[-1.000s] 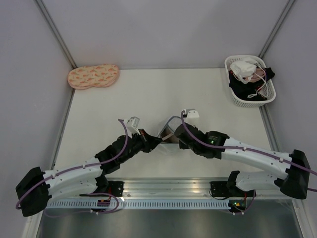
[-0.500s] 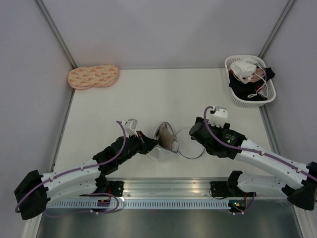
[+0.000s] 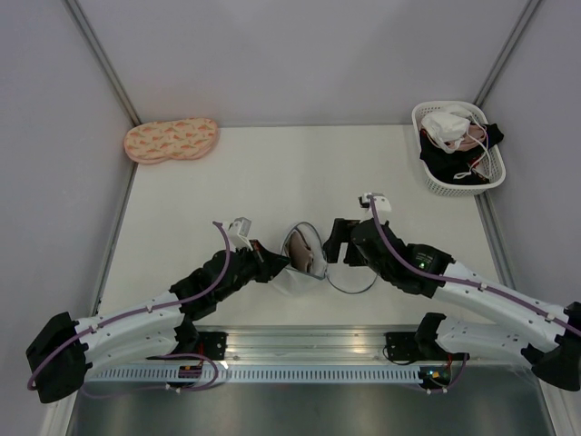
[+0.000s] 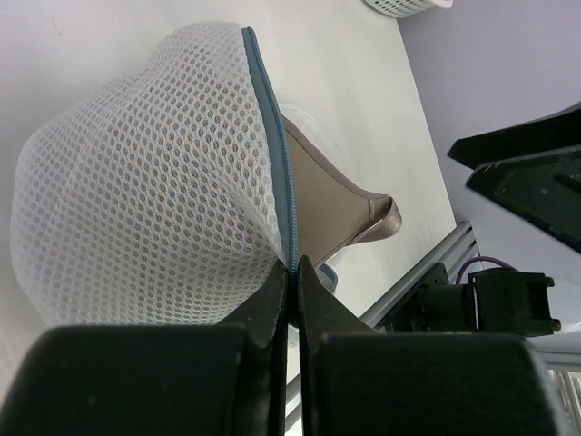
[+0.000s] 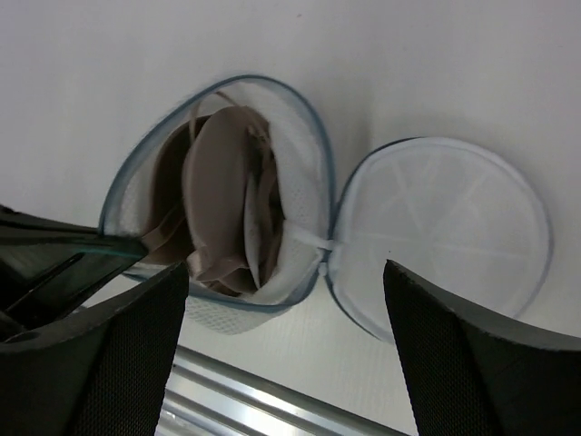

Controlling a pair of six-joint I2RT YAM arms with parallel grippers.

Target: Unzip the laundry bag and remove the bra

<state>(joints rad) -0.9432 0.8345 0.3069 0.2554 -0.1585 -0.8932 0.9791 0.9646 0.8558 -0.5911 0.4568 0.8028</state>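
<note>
The laundry bag point(image 3: 295, 277) stands unzipped near the table's front edge. Its round lid point(image 3: 354, 272) lies flat on the table to the right, joined at a hinge. The taupe bra point(image 3: 309, 256) shows inside the open mouth. My left gripper point(image 3: 280, 266) is shut on the bag's blue-grey rim; in the left wrist view the jaws point(image 4: 293, 272) pinch that rim, with white mesh point(image 4: 136, 200) and bra point(image 4: 327, 200) beyond. My right gripper point(image 3: 334, 243) hovers open just right of the mouth; its wrist view shows the bra point(image 5: 218, 191), lid point(image 5: 445, 227) and wide fingers point(image 5: 136, 345).
A white lattice basket point(image 3: 427, 173) with white and dark garments sits at the back right corner. A peach patterned pad point(image 3: 171, 140) lies at the back left. A metal rail point(image 3: 309, 341) runs along the near edge. Walls close in the table on three sides.
The right gripper opened, drew off to the right, then came back left toward the bag's mouth. The lid now lies flat on the table. The left gripper kept its hold.
</note>
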